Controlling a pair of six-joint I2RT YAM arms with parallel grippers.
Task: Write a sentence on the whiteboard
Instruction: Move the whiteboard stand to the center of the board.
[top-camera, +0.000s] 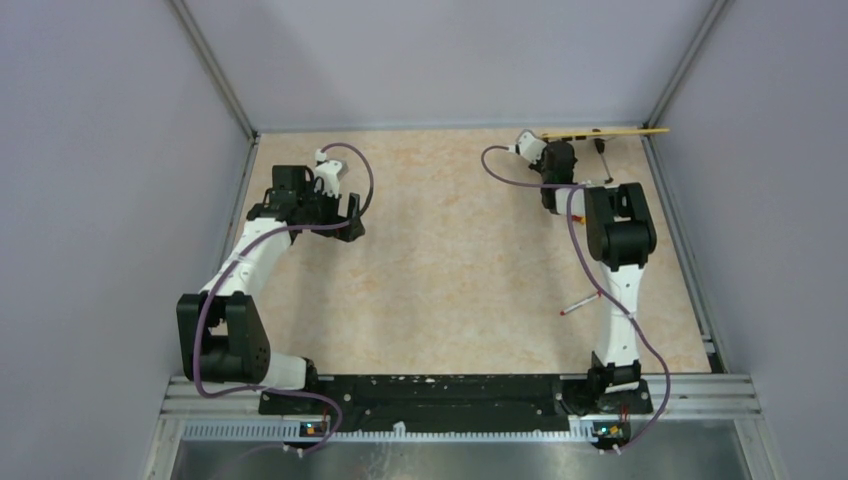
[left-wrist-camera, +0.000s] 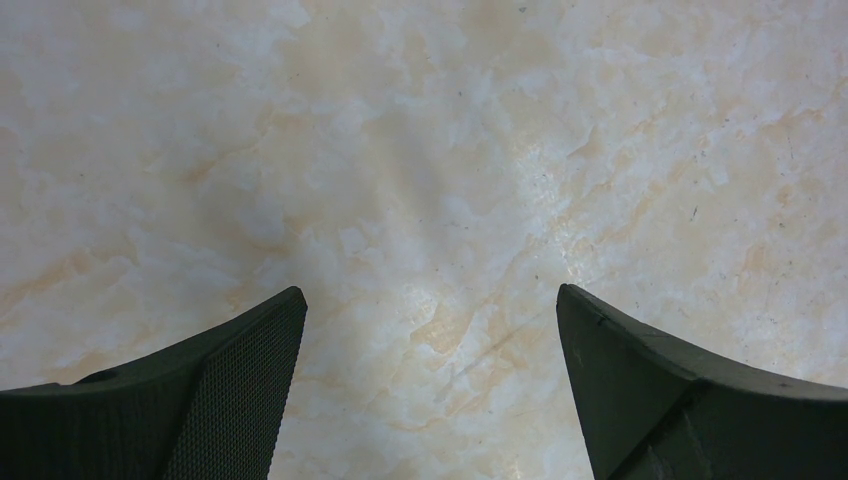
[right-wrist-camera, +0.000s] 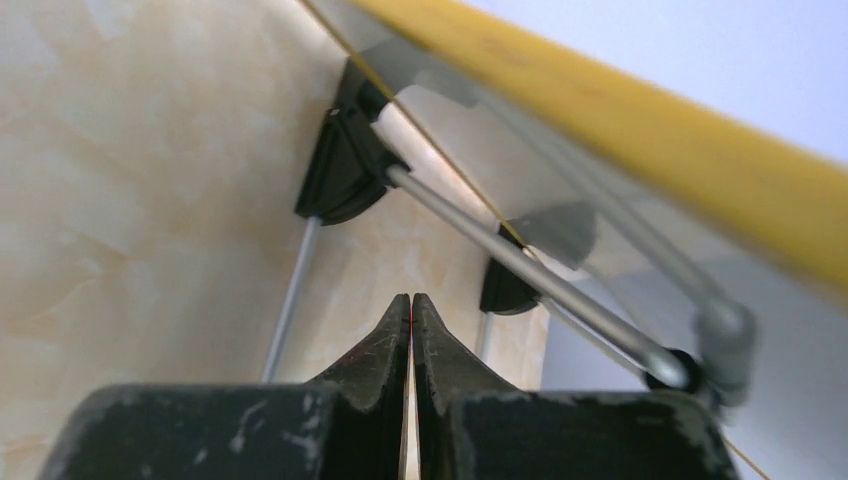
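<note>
The whiteboard (top-camera: 604, 131) stands at the far right corner of the table and from above shows only its thin yellow-wood rim, edge-on. In the right wrist view the yellow rim (right-wrist-camera: 620, 120) runs across the top, with metal stand legs and two black feet (right-wrist-camera: 338, 172) below it. No sentence shows on the part of the glossy writing face in view. My right gripper (top-camera: 558, 150) is shut just in front of the board, and nothing shows between its tips (right-wrist-camera: 411, 300). My left gripper (top-camera: 352, 218) is open and empty over bare table at the far left (left-wrist-camera: 430, 300).
A marker with a red end (top-camera: 578, 304) lies on the marble-pattern table beside the right arm. Grey enclosure walls stand close on the left, right and back. The arm bases sit on a black rail (top-camera: 440, 390) at the near edge.
</note>
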